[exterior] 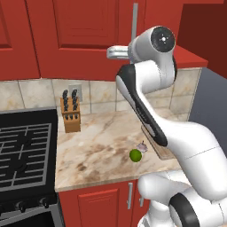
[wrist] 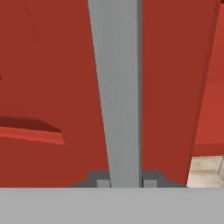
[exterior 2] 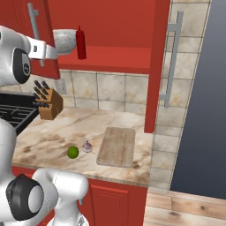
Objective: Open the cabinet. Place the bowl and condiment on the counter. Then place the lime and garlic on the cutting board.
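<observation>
The cabinet's [exterior 2: 106, 31] grey handle [wrist: 118, 92] was clamped between the gripper [wrist: 124, 183] fingers — lime [exterior: 135, 155] and garlic [exterior: 142, 146] were left on the counter [exterior: 97, 146].

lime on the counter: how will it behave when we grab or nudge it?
The lime is a small ball on the flat counter, so a nudge would probably send it rolling. It lies just beside the garlic, which a push might knock. Its smooth round skin could slip from narrow tips unless pinched across the middle.
</observation>
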